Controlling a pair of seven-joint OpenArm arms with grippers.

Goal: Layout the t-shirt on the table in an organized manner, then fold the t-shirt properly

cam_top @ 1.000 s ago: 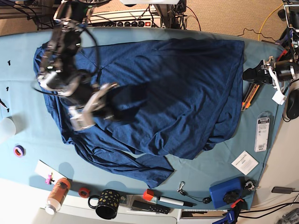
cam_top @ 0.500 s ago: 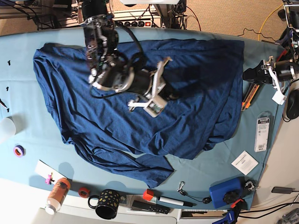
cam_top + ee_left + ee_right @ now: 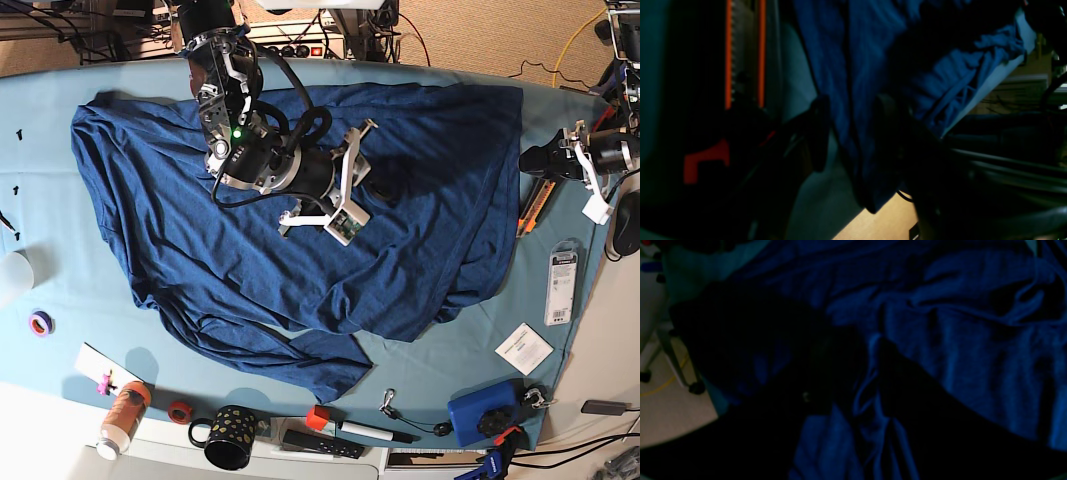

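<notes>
The dark navy t-shirt (image 3: 430,200) lies spread and wrinkled across most of the table (image 3: 40,180), with one sleeve trailing toward the front edge. My right gripper (image 3: 377,190) hovers over the middle of the shirt. In the right wrist view its dark fingers (image 3: 821,373) stand apart, open, with a raised ridge of t-shirt (image 3: 973,356) fabric between them. My left gripper (image 3: 532,160) hovers at the table's right edge, just off the shirt's hem. In the left wrist view it (image 3: 850,133) is open and empty, with the t-shirt (image 3: 867,66) edge behind it.
An orange utility knife (image 3: 533,205), a packaged tool (image 3: 562,287) and a white card (image 3: 523,348) lie by the right edge. Along the front edge are a blue box (image 3: 487,412), a marker (image 3: 365,432), a dotted mug (image 3: 230,437) and an orange bottle (image 3: 122,418). A tape roll (image 3: 40,323) sits at left.
My right arm swung from the shirt's left part to its middle, and its jaws went from shut to open. The left arm stayed still.
</notes>
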